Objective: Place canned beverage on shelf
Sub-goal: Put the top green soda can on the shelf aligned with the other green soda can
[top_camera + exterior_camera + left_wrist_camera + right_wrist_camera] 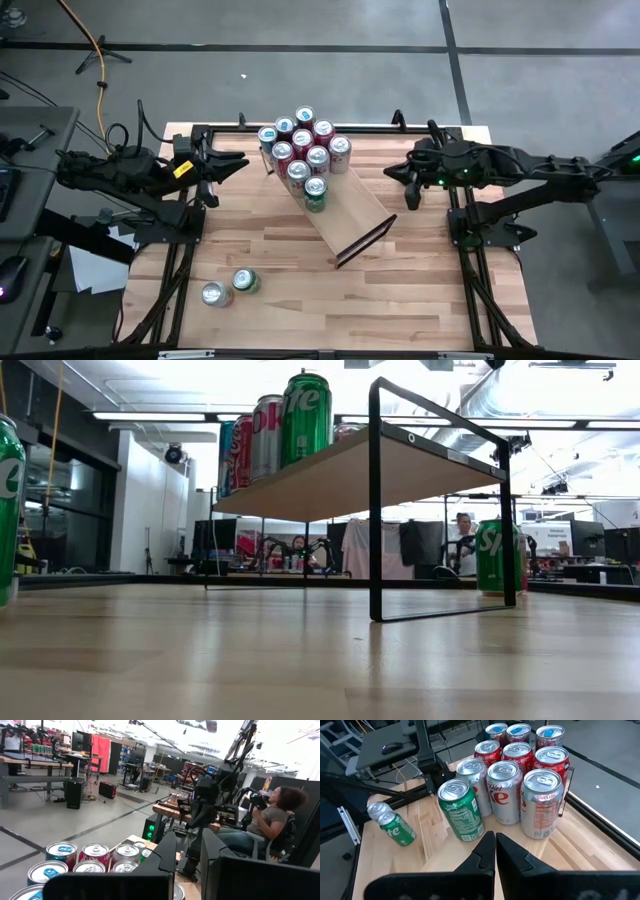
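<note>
Left arm: we see it parked at the desk's left edge, beside the shelf's loaded end; its fingers are closed on nothing.

Loose cans: two cans stand upright on the desk near its front left, well apart from the shelf; a silver can and a green can just beside each other; we judge these to be the work still left.

Shelf: the pale-wood shelf sits at a slant across the middle of the desk on its black frame; its far left end is loaded, its near right end bare.

Cans on shelf: a tight cluster of upright cans stands on the loaded end; the green Sprite can stands at the front of the group, nearest the bare stretch; we count ten or so, and we take them as done.

Right arm: it rests at the desk's right edge, just off the shelf's bare end; its fingers are pressed together and empty.

Progress: we judge the task mostly done; no can is in hand; two remain to be picked up and set upright on the free boards.
</note>
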